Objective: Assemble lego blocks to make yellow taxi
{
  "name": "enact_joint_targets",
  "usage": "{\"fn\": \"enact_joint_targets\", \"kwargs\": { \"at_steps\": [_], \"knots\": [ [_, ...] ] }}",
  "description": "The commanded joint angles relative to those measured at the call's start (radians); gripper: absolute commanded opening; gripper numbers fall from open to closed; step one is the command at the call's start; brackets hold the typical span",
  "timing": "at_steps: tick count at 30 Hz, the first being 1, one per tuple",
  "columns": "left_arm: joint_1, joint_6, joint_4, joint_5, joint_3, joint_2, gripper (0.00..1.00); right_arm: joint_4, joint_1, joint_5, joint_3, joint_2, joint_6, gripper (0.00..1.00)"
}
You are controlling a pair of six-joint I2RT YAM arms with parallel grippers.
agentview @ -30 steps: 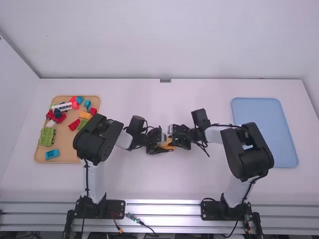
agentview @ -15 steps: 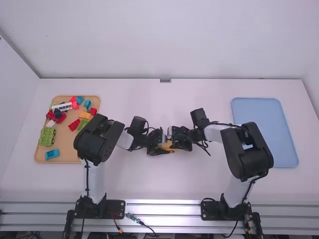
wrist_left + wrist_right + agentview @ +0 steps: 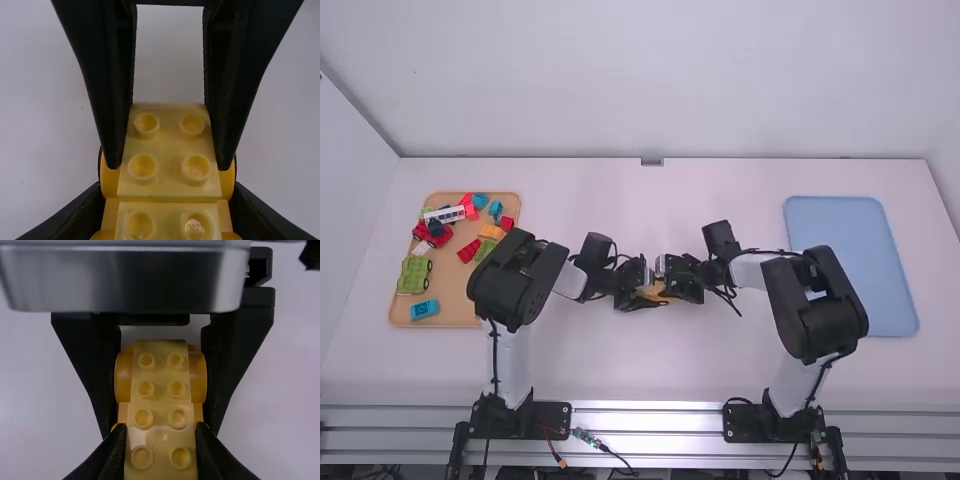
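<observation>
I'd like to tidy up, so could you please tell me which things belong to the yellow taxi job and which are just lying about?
In the job:
- yellow blocks
- left pincer and right pincer, both gripping them

Apparently lying about:
- green block, red block and blue block on the wooden tray; its orange block could be either
- blue tray, purpose unclear

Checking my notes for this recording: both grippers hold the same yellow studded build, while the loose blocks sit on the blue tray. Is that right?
Wrong tray: the high view shows the loose blocks on the tan tray. The rest is right: the left gripper and right gripper both hold the same yellow studded build.
</observation>
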Motion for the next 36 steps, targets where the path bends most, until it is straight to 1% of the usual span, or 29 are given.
{"fn": "enact_joint_targets", "kwargs": {
  "at_steps": [1,2,3,8,13,14,15,16,17,18,21,25,27,29,30,31,33,36],
  "knots": [
    [-0.001,0.002,-0.003,0.027,0.011,0.005,0.49,-0.006,0.001,-0.007,-0.013,0.022,0.005,0.72],
    [-0.001,0.003,-0.003,0.027,0.012,0.005,0.49,-0.006,0.001,-0.008,-0.013,0.022,0.004,0.86],
    [-0.001,0.003,-0.005,0.026,0.013,0.005,0.49,-0.006,0.001,-0.008,-0.013,0.022,0.004,0.98],
    [-0.001,0.003,-0.010,0.026,0.012,0.005,0.49,-0.014,0.001,-0.027,-0.004,0.012,0.002,0.99],
    [-0.001,0.003,0.001,0.026,0.006,0.005,0.47,-0.097,-0.037,-0.094,-0.006,-0.070,-0.121,0.99],
    [-0.001,0.003,0.000,0.026,0.006,0.005,0.47,-0.115,-0.051,-0.111,-0.008,-0.085,-0.145,0.96],
    [-0.001,0.002,-0.001,0.027,0.008,0.005,0.47,-0.130,-0.069,-0.135,-0.010,-0.100,-0.167,0.86],
    [-0.001,0.003,-0.003,0.026,0.010,0.005,0.47,-0.134,-0.083,-0.157,-0.013,-0.107,-0.188,0.59],
    [-0.001,0.003,-0.003,0.026,0.010,0.005,0.47,-0.134,-0.090,-0.169,-0.014,-0.109,-0.195,0.42],
    [-0.001,0.002,-0.003,0.027,0.011,0.005,0.47,-0.134,-0.101,-0.191,-0.014,-0.109,-0.196,0.00],
    [-0.002,0.003,-0.010,0.027,0.014,0.005,0.46,-0.138,-0.119,-0.232,-0.016,-0.108,-0.177,0.00],
    [0.002,0.003,-0.001,0.026,0.009,0.005,0.44,-0.118,-0.109,-0.254,-0.040,-0.108,-0.206,0.00],
    [0.005,0.003,0.005,0.030,0.005,0.005,0.44,-0.060,-0.101,-0.251,-0.067,-0.107,-0.184,0.00],
    [-0.002,0.003,-0.003,0.026,0.009,0.005,0.44,0.059,-0.088,-0.244,-0.108,-0.107,-0.094,0.00],
    [-0.002,0.003,-0.003,0.026,0.010,0.005,0.44,0.066,-0.088,-0.243,-0.110,-0.107,-0.089,0.00],
    [-0.002,0.003,-0.007,0.028,0.013,0.005,0.44,0.138,-0.082,-0.228,-0.135,-0.107,-0.037,0.00],
    [-0.002,0.003,-0.011,0.030,0.016,0.005,0.44,0.226,-0.076,-0.195,-0.166,-0.107,0.039,0.00],
    [-0.002,0.003,-0.012,0.030,0.016,0.005,0.43,0.303,-0.066,-0.158,-0.192,-0.107,0.115,0.00]
  ]
}}
